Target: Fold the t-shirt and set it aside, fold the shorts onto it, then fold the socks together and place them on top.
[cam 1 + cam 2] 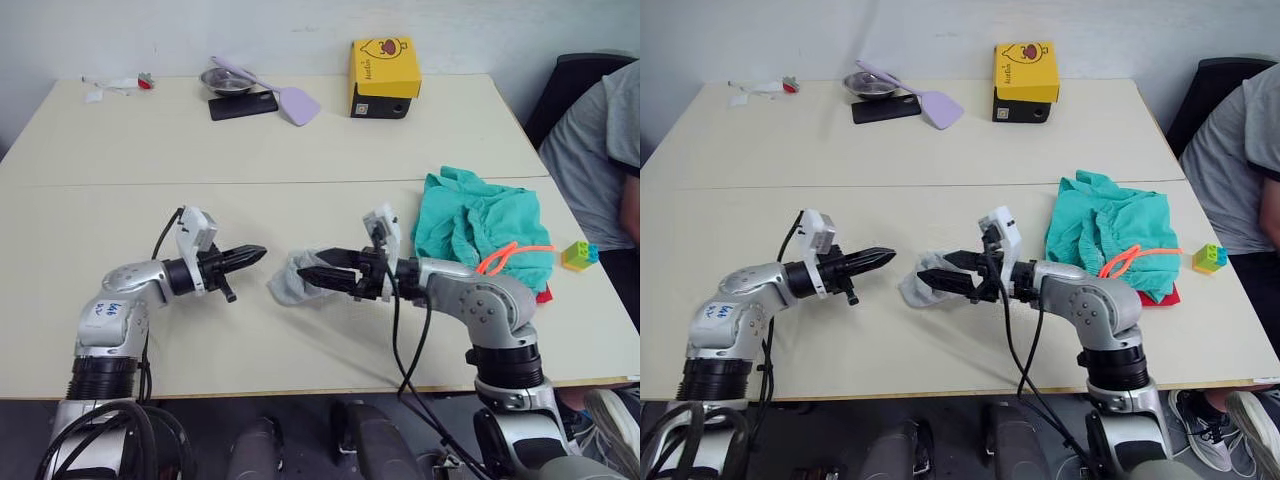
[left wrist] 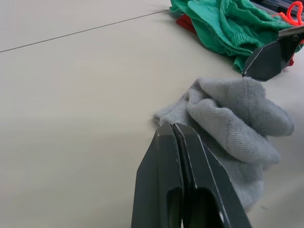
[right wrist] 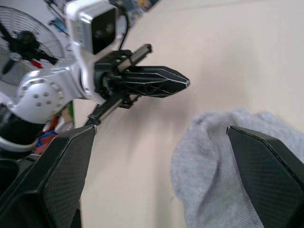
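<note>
Socks [image 1: 288, 282]: grey bundle lying on the table [image 1: 300, 160] near the front edge, between the two grippers.

Right gripper [image 1: 312, 276]: fingers spread wide, one above the other in the head views, tips reaching over the bundle from its 3 o'clock side. Holds nothing. In the right wrist view the socks [image 3: 223, 161] sit in the gap, with one finger over the fabric; whether it touches, cannot tell.

Left gripper [image 1: 262, 252]: fingers pressed together, empty, tips pointing toward the socks from about 9–10 o'clock, just beside them and apart. In the left wrist view the closed tips sit right in front of the bundle [image 2: 232, 128].

Shorts [image 1: 480, 225]: teal, heaped at 3 o'clock of the socks, well apart, orange drawstring [image 1: 512, 256] looped off the near edge.

T-shirt [image 1: 543, 295]: a sliver of red shows under the shorts at their near right corner.

Far edge, 12 o'clock: yellow box [image 1: 384, 76], lilac spatula [image 1: 270, 90] across a metal bowl [image 1: 226, 80], black phone [image 1: 243, 104]. Small toy block [image 1: 578, 254] at 3 o'clock of the shorts. Person seated at the table's right end [image 1: 600, 140].
</note>
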Tool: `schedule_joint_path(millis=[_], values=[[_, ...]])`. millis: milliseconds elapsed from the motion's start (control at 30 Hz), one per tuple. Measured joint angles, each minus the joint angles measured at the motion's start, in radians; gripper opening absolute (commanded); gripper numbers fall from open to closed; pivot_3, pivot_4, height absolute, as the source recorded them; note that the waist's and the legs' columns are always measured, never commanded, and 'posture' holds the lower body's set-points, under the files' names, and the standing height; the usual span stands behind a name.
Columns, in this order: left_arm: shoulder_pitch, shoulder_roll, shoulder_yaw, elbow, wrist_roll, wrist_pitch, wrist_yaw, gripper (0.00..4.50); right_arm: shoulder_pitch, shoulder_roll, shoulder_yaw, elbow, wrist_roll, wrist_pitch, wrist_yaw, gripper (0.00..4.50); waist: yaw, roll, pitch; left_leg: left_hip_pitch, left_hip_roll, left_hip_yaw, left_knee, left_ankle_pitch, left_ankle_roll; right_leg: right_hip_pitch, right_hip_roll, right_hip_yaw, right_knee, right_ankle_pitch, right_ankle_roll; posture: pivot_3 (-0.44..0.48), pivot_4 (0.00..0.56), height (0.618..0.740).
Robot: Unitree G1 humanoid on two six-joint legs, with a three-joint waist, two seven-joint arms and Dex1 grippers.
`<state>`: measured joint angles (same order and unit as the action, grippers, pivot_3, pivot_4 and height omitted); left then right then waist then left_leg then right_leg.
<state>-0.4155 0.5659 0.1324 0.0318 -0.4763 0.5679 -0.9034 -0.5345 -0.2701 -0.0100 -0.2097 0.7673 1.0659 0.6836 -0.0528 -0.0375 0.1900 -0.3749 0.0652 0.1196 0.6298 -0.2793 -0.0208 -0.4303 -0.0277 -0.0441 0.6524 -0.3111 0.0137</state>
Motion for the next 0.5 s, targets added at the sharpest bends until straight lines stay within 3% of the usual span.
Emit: schedule_joint_path(millis=[100,233,433,500], values=[[-0.017,-0.013,-0.001,-0.075,-0.059,0.047,-0.019,0.0,0.038,-0.014,-0.041,0.002,0.011,-0.088,0.051,3.85,0.001,0.0,0.0,-0.001,0.0,0.0,0.0,0.0,0.0,0.0,0.0,0.0,-0.001,0.0,0.0,0.0,0.15,0.74],[-0.066,-0.065,-0.054,-0.139,-0.088,0.063,-0.021,0.0,0.08,-0.05,-0.027,0.024,-0.087,-0.283,0.101,2.47,0.007,0.0,0.0,0.0,-0.001,0.0,0.001,0.0,0.0,0.0,0.0,0.0,-0.001,0.0,0.0,0.0,0.15,0.74],[-0.102,-0.112,-0.216,-0.121,0.001,0.013,-0.017,0.0,0.122,-0.128,0.113,0.166,-0.378,-0.603,0.128,0.29,0.0,0.0,0.0,0.001,0.0,0.002,0.0,0.002,-0.005,0.0,0.002,0.002,0.0,0.0,0.0,0.0,0.15,0.74],[-0.111,-0.12,-0.266,-0.084,0.059,-0.034,-0.011,0.0,0.126,-0.119,0.124,0.185,-0.412,-0.654,0.128,0.04,-0.001,0.0,0.0,0.001,0.0,0.002,0.0,0.004,-0.008,-0.001,0.002,0.002,0.001,0.0,0.0,0.0,0.15,0.74]])
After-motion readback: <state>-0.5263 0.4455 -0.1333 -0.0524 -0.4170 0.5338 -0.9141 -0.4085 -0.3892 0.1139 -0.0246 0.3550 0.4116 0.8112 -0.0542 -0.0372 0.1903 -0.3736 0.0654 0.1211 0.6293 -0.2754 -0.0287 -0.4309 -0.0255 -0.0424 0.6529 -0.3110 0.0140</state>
